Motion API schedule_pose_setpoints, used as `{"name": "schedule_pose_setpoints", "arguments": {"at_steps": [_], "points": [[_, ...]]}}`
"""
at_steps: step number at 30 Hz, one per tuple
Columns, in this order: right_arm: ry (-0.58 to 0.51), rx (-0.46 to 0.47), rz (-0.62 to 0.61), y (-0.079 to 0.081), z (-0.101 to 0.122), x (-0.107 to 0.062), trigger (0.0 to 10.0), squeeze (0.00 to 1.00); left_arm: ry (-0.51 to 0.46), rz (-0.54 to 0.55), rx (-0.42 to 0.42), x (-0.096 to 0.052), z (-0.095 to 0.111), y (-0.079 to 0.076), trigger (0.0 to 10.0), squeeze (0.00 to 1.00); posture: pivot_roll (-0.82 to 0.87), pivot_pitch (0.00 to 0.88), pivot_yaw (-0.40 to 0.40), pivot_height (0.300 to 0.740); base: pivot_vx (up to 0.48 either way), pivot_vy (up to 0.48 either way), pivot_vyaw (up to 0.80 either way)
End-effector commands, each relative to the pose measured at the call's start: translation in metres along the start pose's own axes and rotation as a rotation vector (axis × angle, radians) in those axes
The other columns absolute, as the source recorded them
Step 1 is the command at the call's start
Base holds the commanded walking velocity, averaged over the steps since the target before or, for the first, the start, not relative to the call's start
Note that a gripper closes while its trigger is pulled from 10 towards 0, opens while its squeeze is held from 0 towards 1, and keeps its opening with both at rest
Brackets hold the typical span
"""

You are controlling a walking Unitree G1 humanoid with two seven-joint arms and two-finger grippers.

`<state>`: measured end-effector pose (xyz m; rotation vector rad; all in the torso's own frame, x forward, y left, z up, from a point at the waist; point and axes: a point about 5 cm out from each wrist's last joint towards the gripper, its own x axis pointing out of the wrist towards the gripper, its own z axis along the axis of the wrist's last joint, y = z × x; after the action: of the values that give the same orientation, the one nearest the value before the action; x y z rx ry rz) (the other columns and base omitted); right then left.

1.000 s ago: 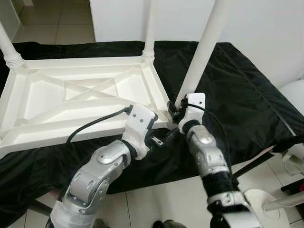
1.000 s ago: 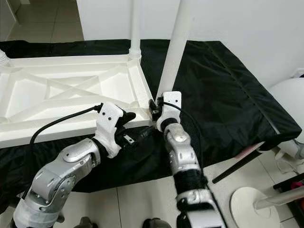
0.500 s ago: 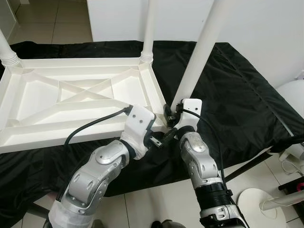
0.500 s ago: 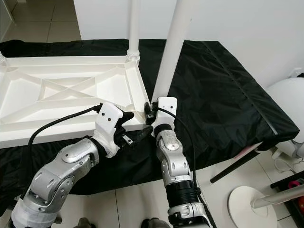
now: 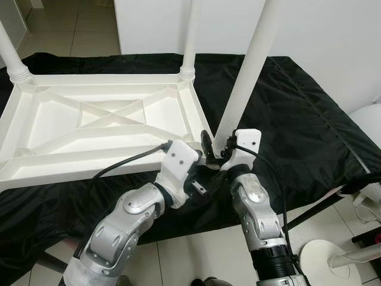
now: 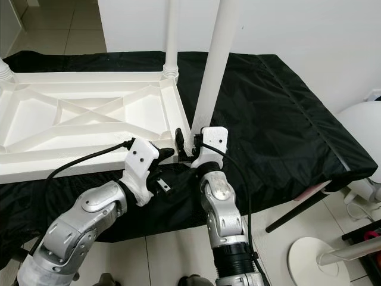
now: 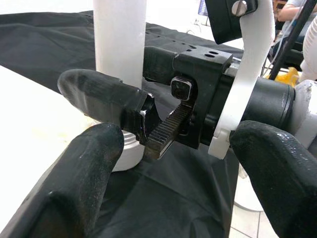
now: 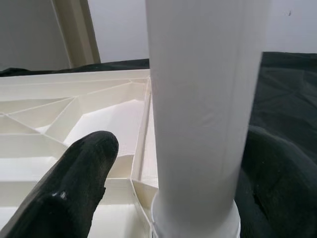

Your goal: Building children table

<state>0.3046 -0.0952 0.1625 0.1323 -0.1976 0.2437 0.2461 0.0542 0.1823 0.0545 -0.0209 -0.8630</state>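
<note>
Head view, legs: three white legs stood on upturned tabletop.
Right gripper: open around near leg.
Left gripper: fingers spread, empty.
Writing: none readable.

white wall, tiled floor

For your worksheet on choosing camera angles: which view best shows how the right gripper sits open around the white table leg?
The left wrist view: it shows the right gripper from the side, a finger against the table leg near its base. The right wrist view shows the leg between two fingers; the eye views show it from above, partly hidden.
</note>
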Motion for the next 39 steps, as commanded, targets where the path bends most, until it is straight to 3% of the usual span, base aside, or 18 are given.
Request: {"name": "schedule_pose_setpoints", "arguments": {"at_steps": [1, 10, 22, 28, 31, 39], "points": [[0.011, 0.016, -0.002, -0.009, -0.005, -0.004, 10.0, 0.0, -0.002, 0.102, 0.031, -0.005, -0.001, 0.015, 10.0, 0.0, 0.0, 0.066, -0.067, 0.74, 0.0, 0.0, 0.0], [0.033, -0.066, 0.037, -0.037, -0.006, 0.005, 10.0, 0.0, -0.009, 0.106, 0.102, -0.009, -0.002, 0.02, 10.0, 0.0, -0.01, 0.079, -0.062, 0.74, 0.0, 0.0, 0.0], [0.042, -0.071, 0.213, -0.038, -0.004, 0.017, 10.0, 0.0, -0.051, 0.043, 0.098, -0.017, 0.004, 0.017, 10.0, 0.0, 0.0, 0.092, -0.057, 0.74, 0.0, 0.0, 0.0], [0.072, -0.122, 0.335, -0.05, -0.003, 0.028, 10.0, 0.0, -0.016, 0.119, 0.134, -0.015, -0.003, 0.031, 10.0, 0.0, 0.0, 0.089, -0.053, 0.74, 0.0, 0.0, 0.0], [0.091, -0.14, 0.391, -0.053, -0.003, 0.031, 10.0, 0.0, -0.012, 0.172, 0.098, -0.013, -0.008, 0.039, 10.0, 0.0, 0.0, 0.089, -0.053, 0.74, 0.0, 0.0, 0.0], [0.175, -0.183, 0.517, -0.057, -0.014, 0.031, 10.0, 0.0, 0.02, 0.231, 0.1, -0.005, -0.019, 0.036, 10.0, 0.0, -0.02, 0.094, -0.067, 0.74, 0.0, 0.0, 0.0]]}}
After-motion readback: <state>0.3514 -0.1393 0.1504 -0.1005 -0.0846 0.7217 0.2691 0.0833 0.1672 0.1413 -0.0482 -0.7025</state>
